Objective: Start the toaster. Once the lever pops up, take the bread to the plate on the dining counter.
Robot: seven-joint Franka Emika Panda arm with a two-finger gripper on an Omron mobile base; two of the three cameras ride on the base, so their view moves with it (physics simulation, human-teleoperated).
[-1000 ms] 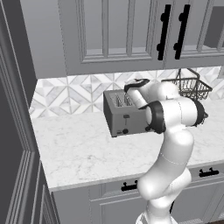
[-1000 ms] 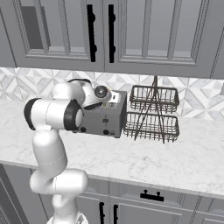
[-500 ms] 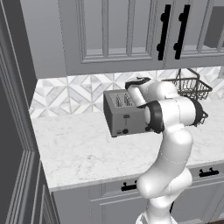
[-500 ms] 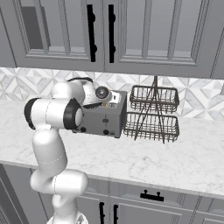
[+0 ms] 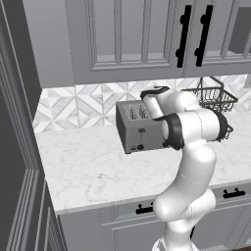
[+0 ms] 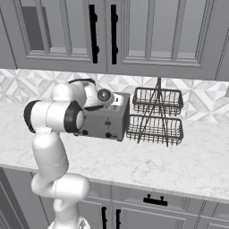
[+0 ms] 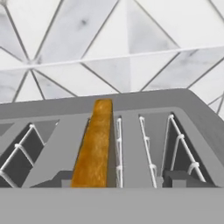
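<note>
- Toaster (image 5: 139, 130) on the marble counter (image 5: 93, 171), close to the tiled backsplash (image 5: 88, 105); black levers and knobs on its front.
- Bread (image 7: 94, 146) upright in a slot, browned orange edge sticking up above the top, wire guides beside it.
- Gripper directly above the toaster top, pointing down at the slots; fingers hidden, so opening cannot be told, nothing seen held.
- Wire basket rack (image 6: 156, 117) just beside the toaster.
</note>
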